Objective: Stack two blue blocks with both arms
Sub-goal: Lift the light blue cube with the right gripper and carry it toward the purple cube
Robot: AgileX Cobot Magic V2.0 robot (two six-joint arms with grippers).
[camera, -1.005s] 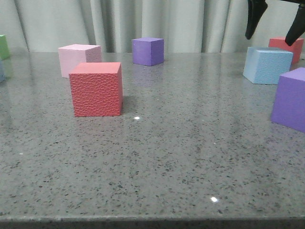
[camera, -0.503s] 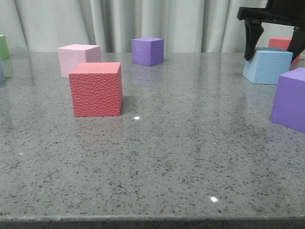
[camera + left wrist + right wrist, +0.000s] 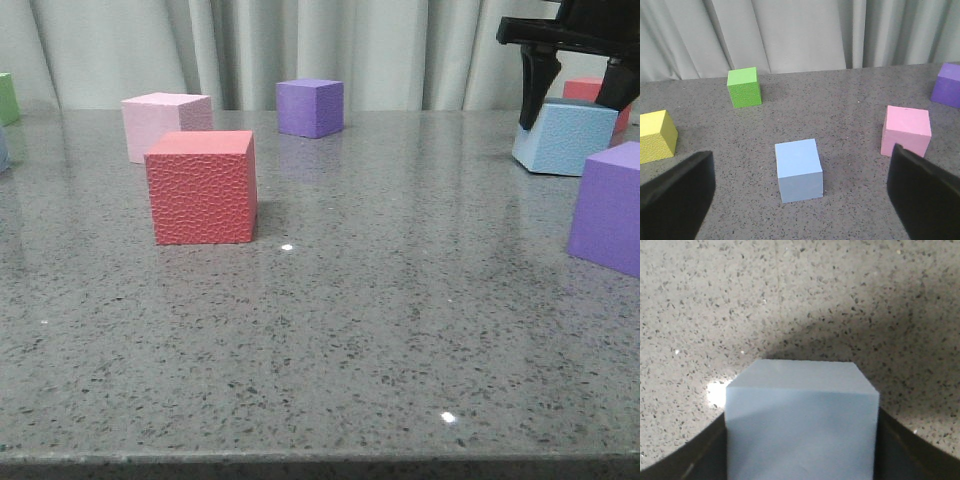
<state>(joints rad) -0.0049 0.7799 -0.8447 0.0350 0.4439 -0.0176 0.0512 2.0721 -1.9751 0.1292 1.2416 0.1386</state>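
Observation:
A pebbled pale blue block [image 3: 565,138] sits at the far right of the table, slightly tilted. My right gripper [image 3: 578,100] is shut on it, one black finger on each side. In the right wrist view the block [image 3: 800,425] fills the space between the fingers [image 3: 702,457]. A smoother blue block [image 3: 799,170] stands on the table in the left wrist view, ahead of and between the wide-open fingers of my left gripper [image 3: 801,155], untouched. A sliver of it shows at the front view's left edge [image 3: 3,148]. The left gripper is out of the front view.
A red cube [image 3: 202,187], a pink cube [image 3: 165,122] and a purple cube [image 3: 311,107] stand mid-table. A large purple cube [image 3: 608,205] and a red cube [image 3: 598,92] flank the held block. Green [image 3: 744,87], yellow [image 3: 656,136] and pink [image 3: 906,131] cubes surround the left block.
My right gripper came down from above around the pebbled blue block and closed on it; the block has shifted and tilted slightly. Nothing else moved.

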